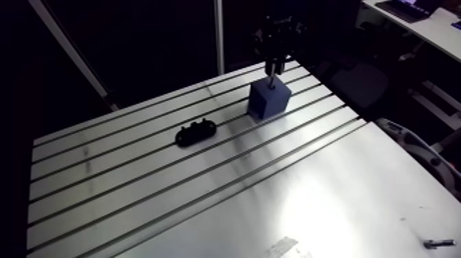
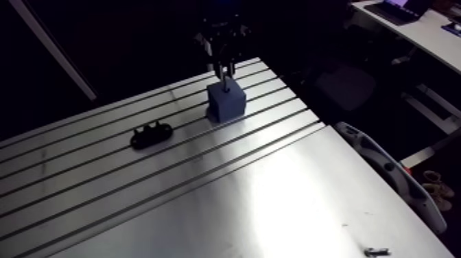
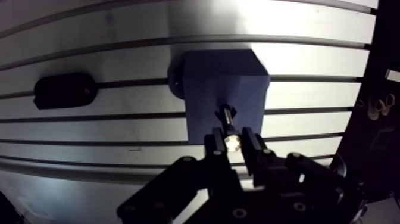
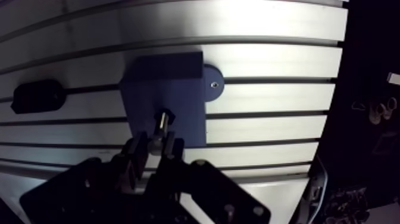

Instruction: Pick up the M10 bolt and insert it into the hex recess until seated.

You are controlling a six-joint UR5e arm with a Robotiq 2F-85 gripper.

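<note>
A blue block (image 1: 268, 98) stands on the slotted table (image 1: 206, 199) near its far edge. My gripper (image 3: 231, 142) hangs straight over the block, shut on the M10 bolt (image 3: 228, 125). The bolt's shiny end shows between the fingertips (image 3: 213, 143), and its shank points down at the dark hex recess (image 3: 227, 111) in the block's top face. In the wrist view the bolt's lower end is at or just inside the recess; I cannot tell how deep. In the arm view the gripper (image 1: 274, 66) sits right above the block.
A black oval part (image 1: 195, 132) lies on the table left of the block. A small bolt-like piece (image 1: 439, 243) rests near the table's near right corner. A round blue foot (image 4: 212, 84) juts from the block's base.
</note>
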